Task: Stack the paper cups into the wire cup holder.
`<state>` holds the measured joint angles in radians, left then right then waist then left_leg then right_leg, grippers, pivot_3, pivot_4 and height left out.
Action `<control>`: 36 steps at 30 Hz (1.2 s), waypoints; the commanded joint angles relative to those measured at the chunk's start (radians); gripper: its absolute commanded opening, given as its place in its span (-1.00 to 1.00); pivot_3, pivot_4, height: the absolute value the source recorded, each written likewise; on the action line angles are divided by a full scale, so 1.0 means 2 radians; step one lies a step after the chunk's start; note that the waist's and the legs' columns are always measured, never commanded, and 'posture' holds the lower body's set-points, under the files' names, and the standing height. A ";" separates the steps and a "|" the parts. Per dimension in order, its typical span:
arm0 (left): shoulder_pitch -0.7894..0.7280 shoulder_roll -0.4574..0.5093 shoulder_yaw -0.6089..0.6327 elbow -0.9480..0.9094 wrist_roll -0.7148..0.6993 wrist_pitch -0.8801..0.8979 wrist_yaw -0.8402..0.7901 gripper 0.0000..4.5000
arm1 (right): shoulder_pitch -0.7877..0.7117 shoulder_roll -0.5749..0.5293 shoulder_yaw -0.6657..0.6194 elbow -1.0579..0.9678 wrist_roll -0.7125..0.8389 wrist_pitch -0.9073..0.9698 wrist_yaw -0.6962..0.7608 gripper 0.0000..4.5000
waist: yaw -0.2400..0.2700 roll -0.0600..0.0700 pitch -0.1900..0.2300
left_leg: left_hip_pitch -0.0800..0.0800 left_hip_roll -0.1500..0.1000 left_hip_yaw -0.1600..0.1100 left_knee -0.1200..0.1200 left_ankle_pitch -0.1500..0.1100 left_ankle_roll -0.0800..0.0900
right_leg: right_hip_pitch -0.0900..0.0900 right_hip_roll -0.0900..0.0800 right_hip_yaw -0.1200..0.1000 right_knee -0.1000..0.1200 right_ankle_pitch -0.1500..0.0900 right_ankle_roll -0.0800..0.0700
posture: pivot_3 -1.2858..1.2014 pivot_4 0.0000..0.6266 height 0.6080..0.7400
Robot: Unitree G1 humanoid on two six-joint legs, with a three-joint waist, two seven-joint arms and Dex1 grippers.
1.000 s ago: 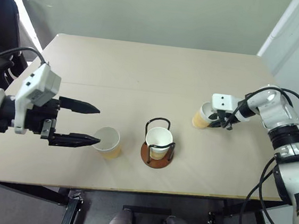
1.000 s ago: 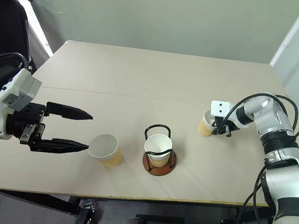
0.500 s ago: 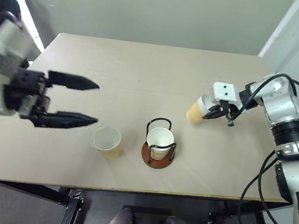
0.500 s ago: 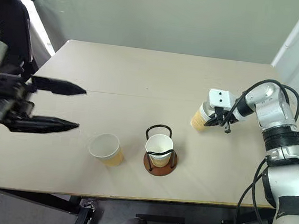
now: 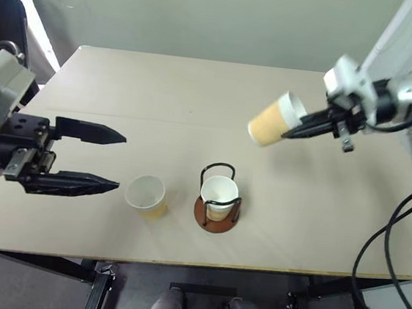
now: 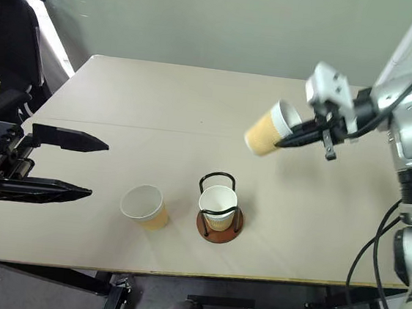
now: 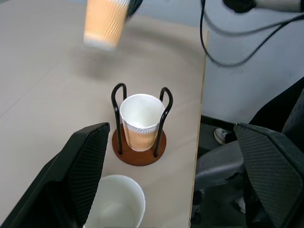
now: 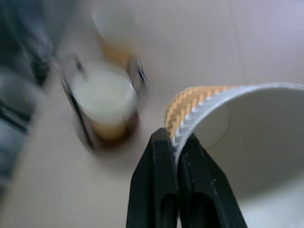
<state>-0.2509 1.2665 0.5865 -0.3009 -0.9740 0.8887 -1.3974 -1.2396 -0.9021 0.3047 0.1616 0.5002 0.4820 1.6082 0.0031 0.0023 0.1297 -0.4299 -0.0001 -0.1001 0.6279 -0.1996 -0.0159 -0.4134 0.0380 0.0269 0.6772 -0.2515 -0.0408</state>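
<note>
My right gripper is shut on the rim of a tan ribbed paper cup, held tilted in the air above the table, back and right of the wire cup holder. The holder stands near the table's front middle with a second paper cup upright inside its black loops. A third paper cup stands upright on the table just left of the holder. My left gripper hovers open to the left of that cup, fingers pointing at it, apart from it.
The beige table has its front edge close in front of the holder and loose cup. A dark chair stands off the back left corner. A pale wall runs behind the table.
My right gripper has lifted its cup off the table's right side, up and toward the middle, tipping it sideways. My left gripper has drawn back left from the loose cup.
</note>
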 commanded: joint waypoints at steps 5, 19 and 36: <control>0.002 0.003 0.010 -0.010 0.008 -0.018 0.001 1.00 | 0.059 0.029 -0.006 -0.188 0.079 0.107 -0.034 -0.98 | -0.002 -0.002 0.000 | 0.005 0.003 -0.001 0.001 -0.001 -0.001 | 0.005 0.004 0.001 -0.002 -0.001 -0.001 | 0.03 -0.52 1.00; 0.012 0.001 0.018 -0.023 0.008 -0.013 0.011 1.00 | 0.090 0.070 0.049 -0.175 -0.063 0.047 -0.064 -0.98 | -0.001 -0.002 0.000 | 0.005 0.004 -0.001 0.001 -0.002 -0.001 | 0.004 0.005 0.001 0.001 0.000 -0.003 | 0.03 -0.52 1.00; 0.016 0.001 0.019 -0.026 0.005 -0.014 0.018 1.00 | 0.120 0.083 0.065 -0.180 -0.113 0.022 -0.061 -0.98 | -0.001 -0.002 0.000 | 0.005 0.005 -0.001 0.001 -0.002 -0.001 | 0.004 0.005 0.001 0.001 0.000 -0.003 | 0.03 -0.52 1.00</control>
<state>-0.2103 1.2648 0.5949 -0.3430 -0.9561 0.8705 -1.3644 -0.9953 -0.7373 0.4493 -0.1712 0.2796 0.5419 1.4883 0.0008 -0.0009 0.1295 -0.4199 0.0095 -0.1011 0.6297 -0.2035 -0.0183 -0.4058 0.0486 0.0291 0.6787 -0.2517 -0.0477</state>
